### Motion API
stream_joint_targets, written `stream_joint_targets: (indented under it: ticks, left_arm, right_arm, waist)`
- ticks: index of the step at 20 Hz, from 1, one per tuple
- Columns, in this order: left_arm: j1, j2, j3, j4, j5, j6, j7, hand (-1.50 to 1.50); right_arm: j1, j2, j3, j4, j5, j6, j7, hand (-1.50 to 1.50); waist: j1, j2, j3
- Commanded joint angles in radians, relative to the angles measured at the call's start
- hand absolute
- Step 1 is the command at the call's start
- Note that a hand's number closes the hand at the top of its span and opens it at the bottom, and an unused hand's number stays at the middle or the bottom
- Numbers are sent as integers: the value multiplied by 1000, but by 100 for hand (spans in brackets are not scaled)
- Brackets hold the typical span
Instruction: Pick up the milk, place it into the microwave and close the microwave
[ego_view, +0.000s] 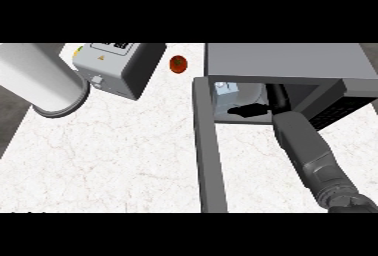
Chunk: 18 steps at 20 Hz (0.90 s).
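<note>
With the right robot hand (249, 110) inside the open microwave (295, 61), grip state indeterminable, the milk (227, 93) appears placed inside; release and closing the door (209, 160) are outstanding.

White marble tabletop (111, 160) with faint veining. Near the far edge sits a small round red-orange thing (178, 63), maybe a tomato. Just left of it there's a grey-and-white box (118, 67) with stickers, and beside that a fat white cylinder (40, 80) standing upright.
</note>
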Motion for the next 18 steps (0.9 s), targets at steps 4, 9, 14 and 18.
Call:
stream_joint_targets:
  ticks: [4,9,14,18]
  left_arm:
    - [-72,3,-62,-17,-65,33,82,-150]
    - [-76,-9,-235,-47,-172,95,113,-150]
    - [-214,-9,-249,58,-191,111,187,150]
    - [-299,-7,-275,77,-247,120,288,150]
  right_arm:
    - [73,43,31,-85,-24,98,8,-150]
    - [191,58,48,-169,-50,156,4,-150]
    - [374,43,73,-275,-76,290,-70,-150]
    - [487,57,111,-428,-90,344,-69,-150]
  waist:
    - [-42,-17,-2]
    - [-49,-21,-3]
    - [-86,-24,-4]
    - [-84,-24,-4]
